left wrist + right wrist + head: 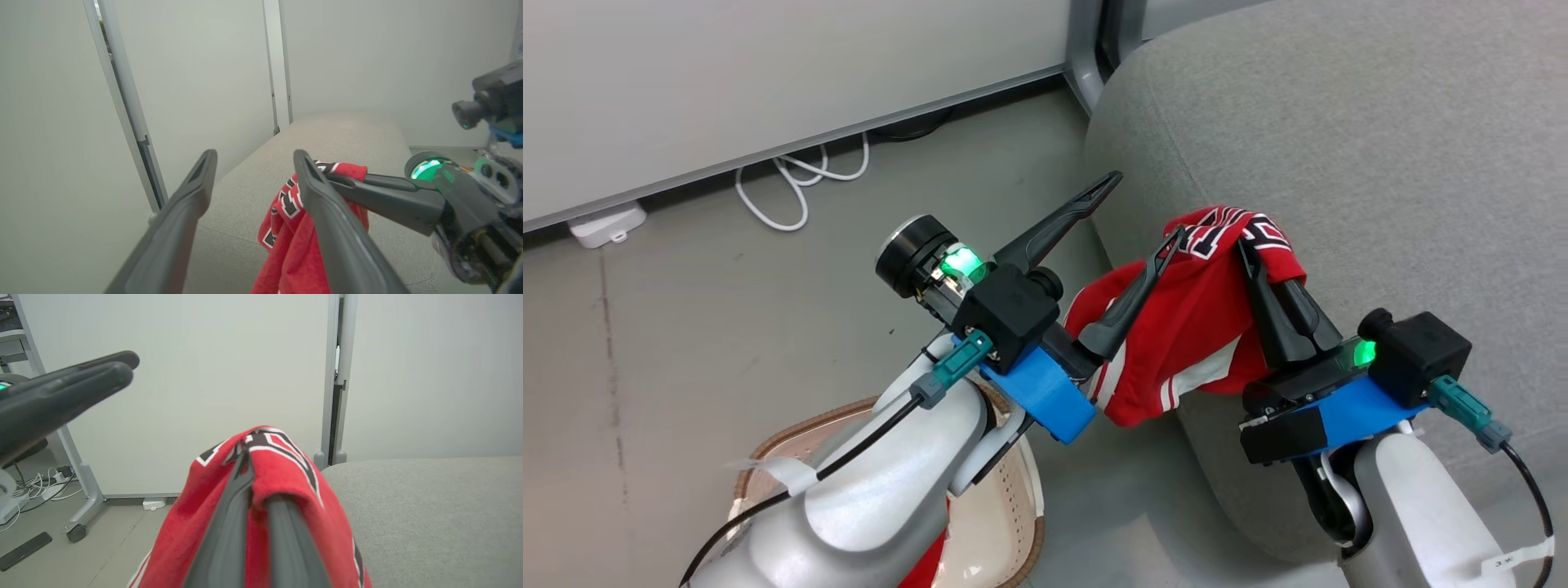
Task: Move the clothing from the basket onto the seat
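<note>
Right hand [1248, 249] pinches the jersey [1184, 327], which hangs beside the seat [1380, 163].

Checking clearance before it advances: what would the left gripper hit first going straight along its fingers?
Likely the grey sofa: the open left gripper points across its corner, beside the red jersey. Depth is unclear; it may skim over toward the wall panel.

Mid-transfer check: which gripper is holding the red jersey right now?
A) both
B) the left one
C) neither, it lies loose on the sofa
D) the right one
D: the right gripper has its fingers closed on the jersey by the corner of the sofa, while the left gripper stands wide open with no cloth between its fingers.
</note>
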Robot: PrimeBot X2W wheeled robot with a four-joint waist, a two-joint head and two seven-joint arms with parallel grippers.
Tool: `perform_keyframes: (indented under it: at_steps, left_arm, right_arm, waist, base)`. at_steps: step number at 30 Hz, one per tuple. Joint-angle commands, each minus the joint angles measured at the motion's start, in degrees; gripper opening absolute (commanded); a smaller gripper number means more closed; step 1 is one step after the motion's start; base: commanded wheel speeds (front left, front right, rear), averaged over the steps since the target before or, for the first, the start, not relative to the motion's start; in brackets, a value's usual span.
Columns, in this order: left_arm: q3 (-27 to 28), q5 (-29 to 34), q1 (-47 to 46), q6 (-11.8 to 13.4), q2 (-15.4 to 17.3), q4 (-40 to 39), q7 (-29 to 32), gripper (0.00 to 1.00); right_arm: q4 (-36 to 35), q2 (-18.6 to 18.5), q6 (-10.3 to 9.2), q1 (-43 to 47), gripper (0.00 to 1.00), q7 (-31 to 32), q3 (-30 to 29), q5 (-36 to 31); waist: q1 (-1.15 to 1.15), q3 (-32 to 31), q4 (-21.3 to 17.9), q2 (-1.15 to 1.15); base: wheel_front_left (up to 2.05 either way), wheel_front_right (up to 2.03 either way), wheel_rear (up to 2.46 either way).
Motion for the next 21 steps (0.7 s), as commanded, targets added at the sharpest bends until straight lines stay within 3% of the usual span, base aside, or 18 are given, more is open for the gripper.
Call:
perform_keyframes:
  at_steps: [1, 10, 21]
  left_arm:
    - [-0.18, 0.05, -0.76, -0.10, -0.12, 0.21, 0.09, 1.00]
    - [-1.31, 0.11, -0.78, -0.18, -0.44, 0.95, -0.14, 1.00]
    - [-0.87, 0.46, -1.37, 0.78, 0.35, -0.21, -0.89, 1.00]
  right_arm:
    - [-0.54, 0.20, 0.03, 0.70, 0.00, -0.26, -0.57, -0.15]
    - [-2.18, 0.40, 0.03, 3.02, 0.00, -0.26, -2.71, -0.84]
    - [-6.00, -1.30, 0.03, -2.16, 0.00, -0.26, -8.09, -1.55]
  waist:
    - [0.00, 0.51, -1.76, 0.00]
    - [0.00, 0.87, -5.30, 0.00]
    - [0.00, 3.55, -4.62, 0.00]
  base:
    - [0.00, 0.00, 0.00]
    - [0.00, 0.00, 0.00]
    - [0.00, 0.00, 0.00]
